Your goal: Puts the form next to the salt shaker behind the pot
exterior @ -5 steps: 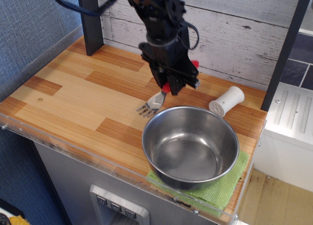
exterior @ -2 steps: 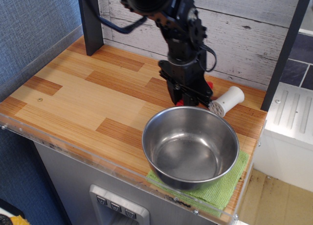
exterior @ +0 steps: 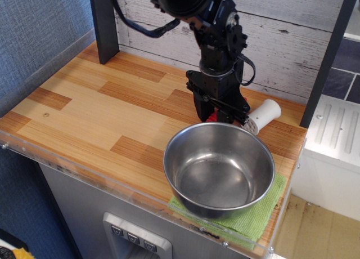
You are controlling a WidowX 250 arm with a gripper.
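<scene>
Compared with a second ago, when the form hung with its grey tines plainly showing off the pot's 10 o'clock rim, the arm has carried it toward 3 o'clock, and since the last frame it has crept only a little further toward the salt shaker. Now the form (exterior: 212,116) shows as no more than a sliver of red at the bottom of the end effector (exterior: 216,114), just past the pot's far rim at about 12 o'clock; another bit of red peeks out on the far side of the black fingers. From that I judge the end effector to be letting go of the form, though the fingertips themselves are lost in the dark housing and the tines are completely hidden. The salt shaker (exterior: 260,116) lies on its side just beside the end effector toward 3 o'clock, its hole-dotted head nearest the arm, close enough that I cannot tell whether they touch. The pot (exterior: 219,168) sits at the near right of the tabletop (exterior: 84,110) on a green cloth (exterior: 264,217). As a judgement, the carrying looks almost done: the form is already behind the pot and next to the shaker, it is being let go, and what is left is pulling away. Whether the form already rests on the tabletop or hangs just above it cannot be read, since the pot's rim and the arm's body cover that spot.
</scene>
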